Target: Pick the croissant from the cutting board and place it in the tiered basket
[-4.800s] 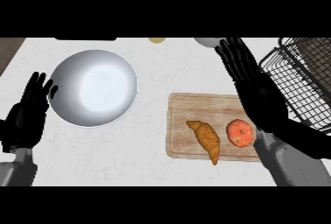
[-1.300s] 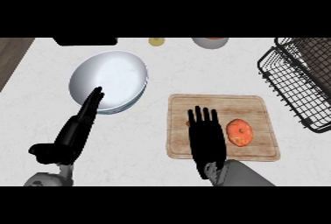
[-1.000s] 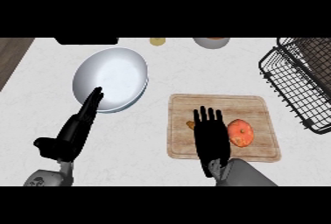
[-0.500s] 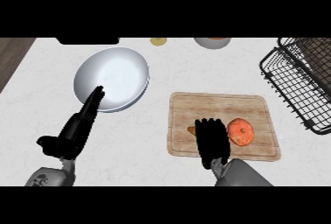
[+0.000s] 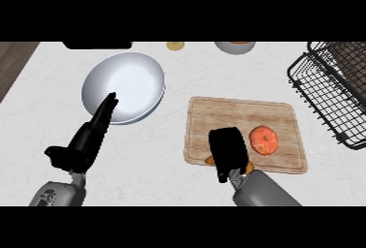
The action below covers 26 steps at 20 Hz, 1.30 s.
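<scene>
On the wooden cutting board (image 5: 236,114) my right hand (image 5: 228,150) lies curled over the croissant (image 5: 211,159), of which only small brown ends peek out beside the hand. An orange round fruit (image 5: 263,140) sits on the board just right of that hand. The black wire tiered basket (image 5: 336,92) stands at the right edge of the counter, apart from the board. My left hand (image 5: 91,133) is at the left, fingers straight, pointing up towards the plate and holding nothing.
A large grey plate (image 5: 127,86) lies left of the board, with my left fingertips over its lower rim. At the counter's back stand a dark object (image 5: 97,45), a small yellowish item (image 5: 175,46) and a bowl (image 5: 235,46).
My right hand came down onto the croissant and its fingers curled round it, hiding it. The left hand has stayed in place over the last second.
</scene>
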{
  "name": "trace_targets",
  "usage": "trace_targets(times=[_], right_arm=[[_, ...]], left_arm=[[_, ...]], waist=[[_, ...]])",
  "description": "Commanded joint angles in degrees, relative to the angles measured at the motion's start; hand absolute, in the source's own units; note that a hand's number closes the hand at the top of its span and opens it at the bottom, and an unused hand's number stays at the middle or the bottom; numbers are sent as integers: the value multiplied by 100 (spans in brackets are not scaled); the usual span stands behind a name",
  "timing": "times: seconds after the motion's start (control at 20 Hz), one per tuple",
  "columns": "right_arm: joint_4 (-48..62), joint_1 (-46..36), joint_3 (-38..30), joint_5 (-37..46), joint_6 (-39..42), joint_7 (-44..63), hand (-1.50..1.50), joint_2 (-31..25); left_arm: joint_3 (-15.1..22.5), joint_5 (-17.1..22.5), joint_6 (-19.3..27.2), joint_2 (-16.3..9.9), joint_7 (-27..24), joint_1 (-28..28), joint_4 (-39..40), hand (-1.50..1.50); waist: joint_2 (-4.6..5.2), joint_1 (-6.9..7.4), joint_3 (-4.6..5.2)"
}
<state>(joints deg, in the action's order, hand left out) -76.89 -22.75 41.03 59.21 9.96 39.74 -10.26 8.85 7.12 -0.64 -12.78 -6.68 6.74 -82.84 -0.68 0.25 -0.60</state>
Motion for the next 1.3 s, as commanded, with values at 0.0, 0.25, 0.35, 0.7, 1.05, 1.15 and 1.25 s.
trace_targets(times=[0.0, 0.25, 0.35, 0.7, 1.05, 1.15, 1.25], right_arm=[[65, 63, -93, 195, -163, -235, 150, -6], [-438, 1139, -1382, 60, -809, 1070, 150, -789], [-294, 1309, -2417, -234, -989, 1525, 150, -1174], [-1253, 2164, -4643, -1281, -2229, 1563, 150, -1864], [-3409, 3033, -5828, -2117, -2289, 1060, 150, -2363], [-3811, 3257, -6297, -2501, -2096, 1033, 150, -2500], [-3758, 3229, -6838, -2896, -1603, 1186, 150, -2795]], left_arm=[[14, -37, -81, 86, 130, -142, 389, 0], [-292, 75, 13, -132, 78, -481, 227, 0], [-399, 81, 195, -77, 21, -616, 102, 0], [-489, 159, 141, -168, -6, -1110, -160, 0], [-203, 14, 71, 16, -9, -833, -20, 0], [-147, -91, 148, 46, 282, -394, 50, 0], [-112, -59, 82, 126, 376, -204, 72, 0]], waist=[[71, -22, 60], [-12, -630, 48], [-40, -1098, 36], [-104, -1056, 52], [-28, -647, 76], [10, -511, 69], [42, -276, 65]])
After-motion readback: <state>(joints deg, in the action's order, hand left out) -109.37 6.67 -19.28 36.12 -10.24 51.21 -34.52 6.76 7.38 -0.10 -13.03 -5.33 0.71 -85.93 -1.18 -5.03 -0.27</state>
